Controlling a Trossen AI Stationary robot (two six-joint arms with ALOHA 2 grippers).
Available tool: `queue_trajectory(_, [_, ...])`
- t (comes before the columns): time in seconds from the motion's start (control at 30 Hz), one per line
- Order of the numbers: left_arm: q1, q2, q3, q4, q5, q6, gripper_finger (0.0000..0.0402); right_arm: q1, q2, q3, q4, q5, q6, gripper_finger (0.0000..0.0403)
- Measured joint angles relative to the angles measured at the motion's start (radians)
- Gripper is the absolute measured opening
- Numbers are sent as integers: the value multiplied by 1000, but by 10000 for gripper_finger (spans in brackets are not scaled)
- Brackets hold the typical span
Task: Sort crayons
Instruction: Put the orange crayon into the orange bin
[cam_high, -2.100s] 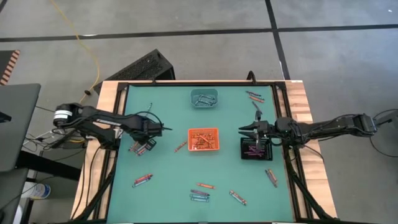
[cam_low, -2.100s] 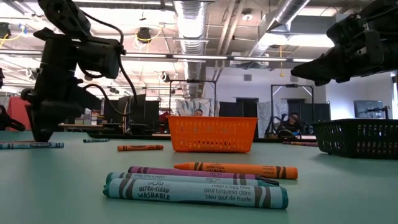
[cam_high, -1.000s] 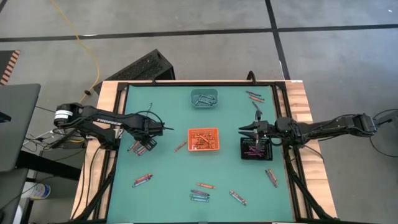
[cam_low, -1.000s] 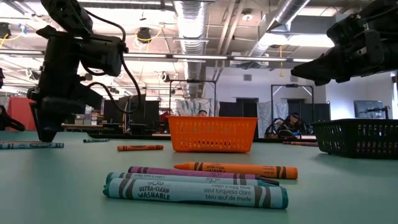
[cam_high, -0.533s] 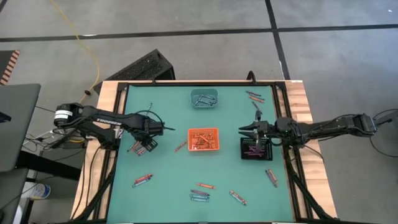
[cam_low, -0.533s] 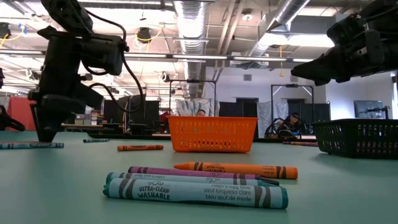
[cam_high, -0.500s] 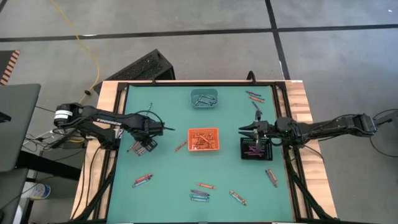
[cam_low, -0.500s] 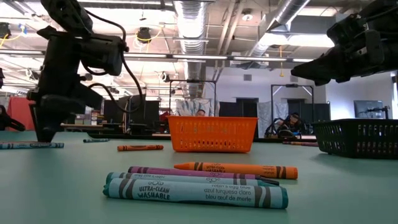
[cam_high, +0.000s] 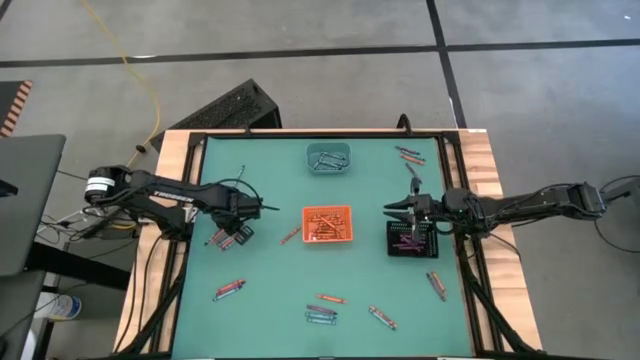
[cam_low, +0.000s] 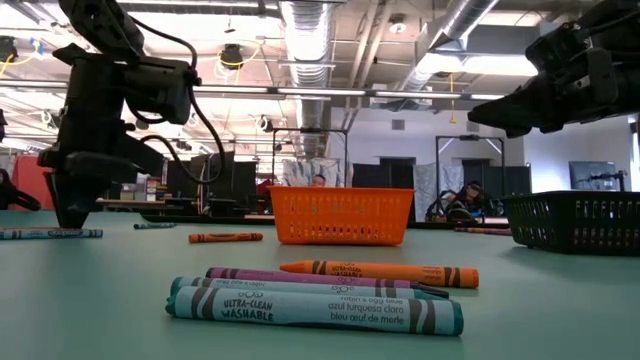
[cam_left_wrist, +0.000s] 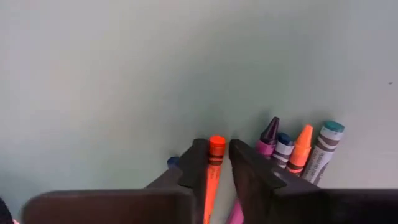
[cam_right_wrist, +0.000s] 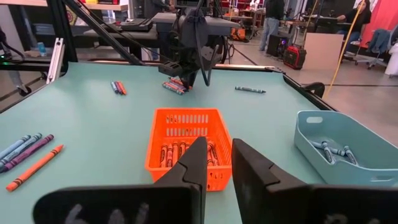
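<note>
My left gripper (cam_high: 232, 224) points down at the table's left side, shut on an orange crayon (cam_left_wrist: 215, 155) within a small heap of crayons (cam_high: 228, 238). Purple, blue, orange and teal crayons (cam_left_wrist: 300, 149) lie right beside it on the green mat. My right gripper (cam_high: 392, 211) hangs level and open with nothing between its fingers, at the far left corner of the black tray (cam_high: 412, 240). The orange tray (cam_high: 328, 223) stands mid-table with orange crayons in it. The teal tray (cam_high: 328, 158) stands at the far edge. My left gripper pinches the orange crayon's two long sides (cam_left_wrist: 216, 151) between its two fingers, close to one end, which sticks out just past the fingertips. The fingers come from above, pointing down, one on each side of it. The crayon lies flat among the others.
Loose crayons lie scattered: near left (cam_high: 229, 289), near middle (cam_high: 322, 314), (cam_high: 381, 318), near right (cam_high: 436, 285), far right (cam_high: 408, 154), and one beside the orange tray (cam_high: 291, 234). Black rails frame the mat. People sit in the room beyond.
</note>
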Motion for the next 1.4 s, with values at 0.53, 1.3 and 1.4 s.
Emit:
queue_trajectory(0.53, [2,5,144,58,-260,163,20,0,0,0,0,0,-5,71])
queue_trajectory(1.3, [-52,247,355,1033,32,453,15,0,0,0,1,1,-25,71])
queue_trajectory(1.4, [-34,294,378,1026,58,480,15,0,0,0,1,-3,-28,71])
